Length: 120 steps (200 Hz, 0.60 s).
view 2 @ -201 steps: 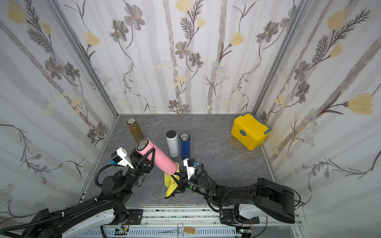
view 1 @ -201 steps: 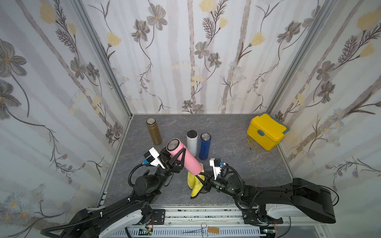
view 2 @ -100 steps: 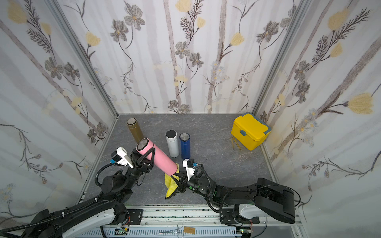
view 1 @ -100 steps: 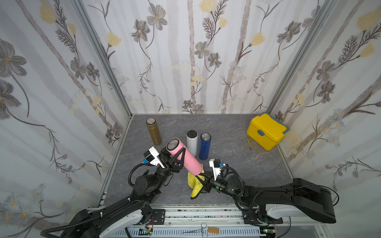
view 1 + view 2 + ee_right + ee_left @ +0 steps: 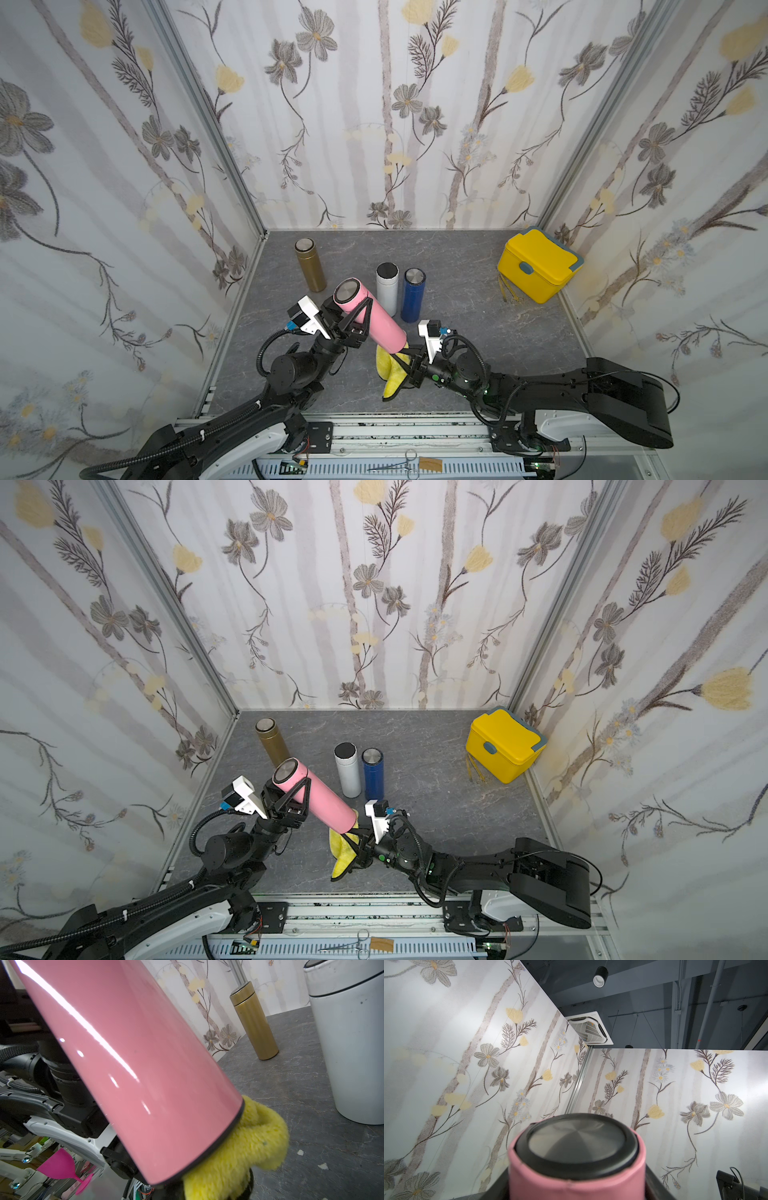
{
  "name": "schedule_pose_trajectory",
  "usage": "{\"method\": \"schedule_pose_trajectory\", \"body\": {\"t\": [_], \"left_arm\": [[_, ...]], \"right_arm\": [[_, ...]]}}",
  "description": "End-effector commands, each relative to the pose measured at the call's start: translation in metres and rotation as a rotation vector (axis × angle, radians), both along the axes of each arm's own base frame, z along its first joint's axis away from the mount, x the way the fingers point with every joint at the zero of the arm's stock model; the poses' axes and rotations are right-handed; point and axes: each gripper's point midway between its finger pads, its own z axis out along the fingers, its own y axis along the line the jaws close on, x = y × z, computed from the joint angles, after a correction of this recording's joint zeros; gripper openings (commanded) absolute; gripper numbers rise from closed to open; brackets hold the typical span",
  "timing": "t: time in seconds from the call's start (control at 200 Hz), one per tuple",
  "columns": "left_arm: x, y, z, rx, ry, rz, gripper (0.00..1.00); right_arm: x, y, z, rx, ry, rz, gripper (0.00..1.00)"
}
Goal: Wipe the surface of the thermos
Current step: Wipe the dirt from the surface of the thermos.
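A pink thermos (image 5: 372,316) (image 5: 322,802) is held tilted above the table, its steel-topped black cap (image 5: 577,1142) up and to the left. My left gripper (image 5: 358,318) (image 5: 300,798) is shut on its upper body. A fluffy yellow cloth (image 5: 390,370) (image 5: 343,850) (image 5: 239,1157) is bunched against the thermos's lower end (image 5: 207,1147) and hangs above the table. My right gripper (image 5: 409,365) (image 5: 360,848) is shut on the yellow cloth; its fingertips are hidden under it in the right wrist view.
Gold (image 5: 311,266), white (image 5: 387,289) and blue (image 5: 412,295) thermoses stand upright behind the pink one on the grey table (image 5: 478,332). A yellow lidded box (image 5: 538,266) sits in the back right corner. Patterned walls close in three sides.
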Motion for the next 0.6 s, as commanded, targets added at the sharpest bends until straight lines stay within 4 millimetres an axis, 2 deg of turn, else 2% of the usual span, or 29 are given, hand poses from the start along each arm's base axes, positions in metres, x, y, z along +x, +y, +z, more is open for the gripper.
{"method": "schedule_pose_trajectory", "body": {"t": [0.0, 0.08, 0.225, 0.31, 0.385, 0.445, 0.49, 0.595], "left_arm": [[-0.002, -0.002, 0.000, 0.009, -0.008, -0.015, 0.00], [-0.003, -0.002, 0.001, 0.010, -0.010, -0.018, 0.00], [-0.001, -0.002, 0.000, 0.010, -0.009, -0.009, 0.00], [-0.001, -0.002, -0.001, 0.017, -0.011, -0.002, 0.00], [0.003, 0.000, -0.002, 0.039, -0.009, 0.035, 0.00], [0.009, 0.002, -0.005, 0.081, -0.005, 0.093, 0.00], [0.019, 0.003, -0.010, 0.128, 0.021, 0.156, 0.00], [0.047, 0.018, -0.025, 0.204, 0.088, 0.330, 0.00]], "right_arm": [[0.006, -0.018, 0.037, 0.164, -0.046, -0.029, 0.00], [0.003, -0.018, 0.038, 0.166, -0.047, -0.006, 0.00], [-0.023, 0.007, 0.050, 0.174, -0.079, 0.137, 0.00], [-0.033, 0.004, 0.061, 0.241, -0.096, 0.183, 0.00], [-0.029, -0.009, 0.064, 0.262, -0.100, 0.147, 0.00], [-0.018, -0.019, 0.061, 0.233, -0.090, 0.080, 0.00], [-0.007, -0.027, 0.052, 0.188, -0.071, 0.010, 0.00], [0.021, -0.062, 0.037, 0.108, -0.027, -0.190, 0.00]]}}
